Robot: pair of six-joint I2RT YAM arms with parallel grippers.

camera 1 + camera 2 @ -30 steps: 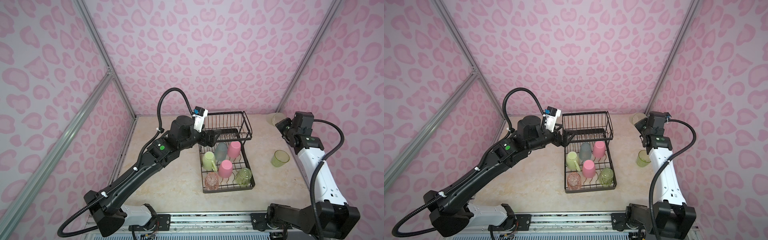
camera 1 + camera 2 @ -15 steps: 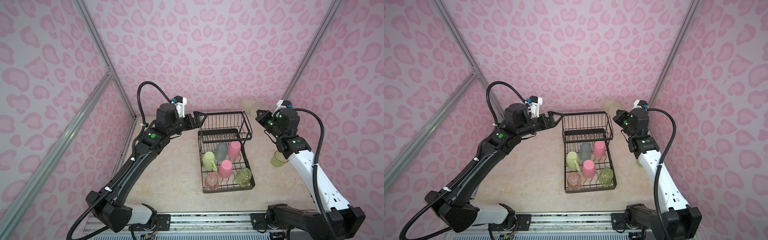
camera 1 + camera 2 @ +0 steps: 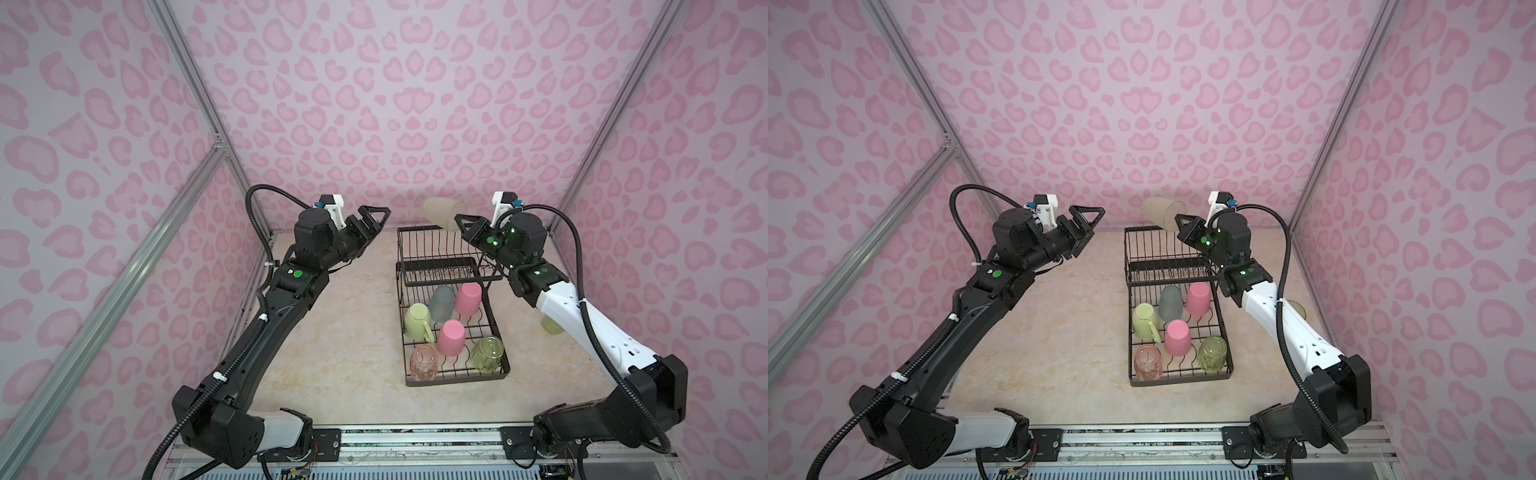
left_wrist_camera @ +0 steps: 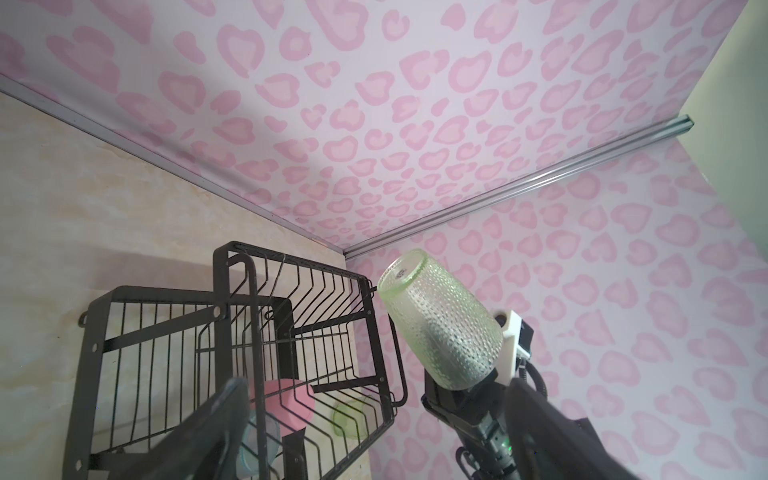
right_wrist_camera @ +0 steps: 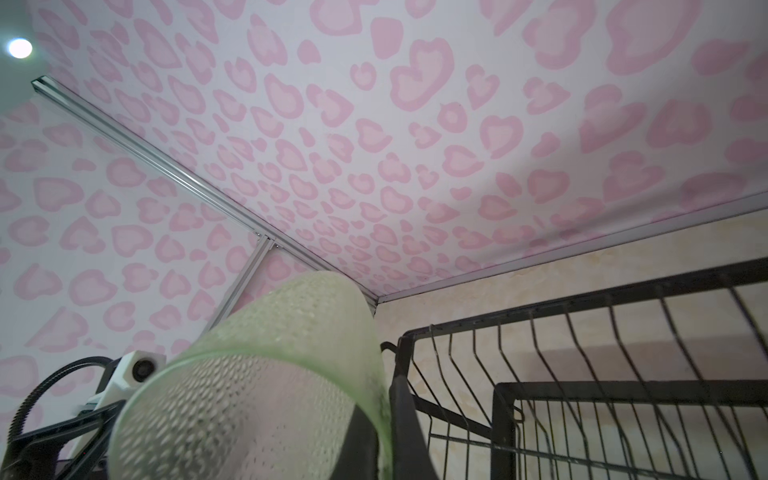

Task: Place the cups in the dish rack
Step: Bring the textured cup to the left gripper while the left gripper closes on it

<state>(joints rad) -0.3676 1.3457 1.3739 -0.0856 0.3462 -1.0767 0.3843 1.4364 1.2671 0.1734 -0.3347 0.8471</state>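
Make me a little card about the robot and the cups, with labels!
Left claw: open, empty
Right claw: shut on the frosted tumbler, tipped, near the raised basket
Dish rack: six cups in the lower tray
Left out: one green glass on the table, partly behind the right arm
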